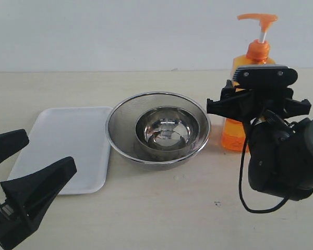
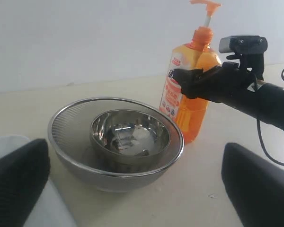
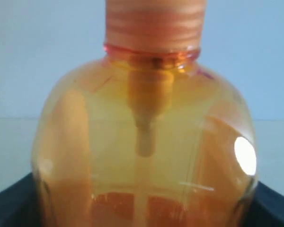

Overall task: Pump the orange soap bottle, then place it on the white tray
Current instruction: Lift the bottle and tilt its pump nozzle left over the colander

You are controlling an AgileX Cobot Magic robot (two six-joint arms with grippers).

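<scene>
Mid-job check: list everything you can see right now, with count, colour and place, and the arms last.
orange soap bottle: 1, translucent orange, upright at the far right, beside the strainer
white tray: 1, white, left of the strainer
mesh strainer: 1, silver, table centre
steel bowl: 1, shiny steel, inside the strainer
table: 1, beige, under everything
left gripper: 1, black, open, near left by the tray
right gripper: 1, black, around the bottle's upper body; contact unclear
</scene>
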